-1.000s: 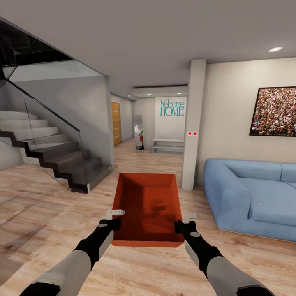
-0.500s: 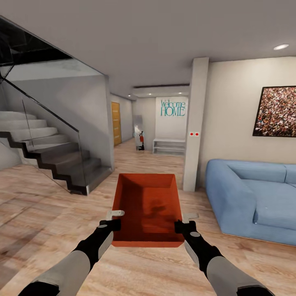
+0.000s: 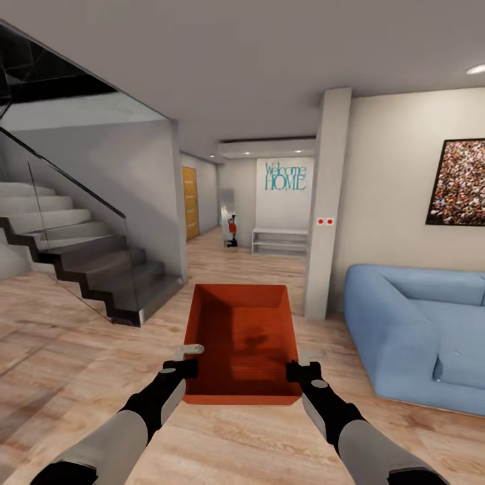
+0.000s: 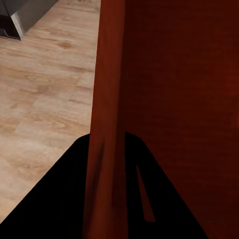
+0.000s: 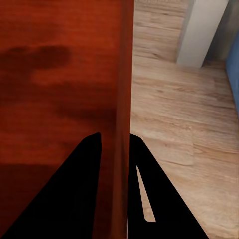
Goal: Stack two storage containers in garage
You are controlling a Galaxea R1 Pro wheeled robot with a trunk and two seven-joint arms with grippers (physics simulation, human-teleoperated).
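I carry one orange-red storage container (image 3: 242,340) in front of me, held level above the light wood plank floor of the living room. My left gripper (image 3: 188,360) is shut on its left wall (image 4: 105,124), one finger on each side of the thin wall. My right gripper (image 3: 302,364) is shut on the right wall (image 5: 122,99) in the same way. The container is open-topped and empty.
A dark staircase (image 3: 87,263) with a glass railing stands at the left. A blue sofa (image 3: 424,330) is at the right, beside a white pillar (image 3: 327,202). Between them a hallway (image 3: 249,259) leads to a white bench (image 3: 279,240) and a wooden door (image 3: 191,202).
The whole view has shifted: sofa, pillar and painting have slid right and grown, so the camera has moved forward. The container stays held the same way.
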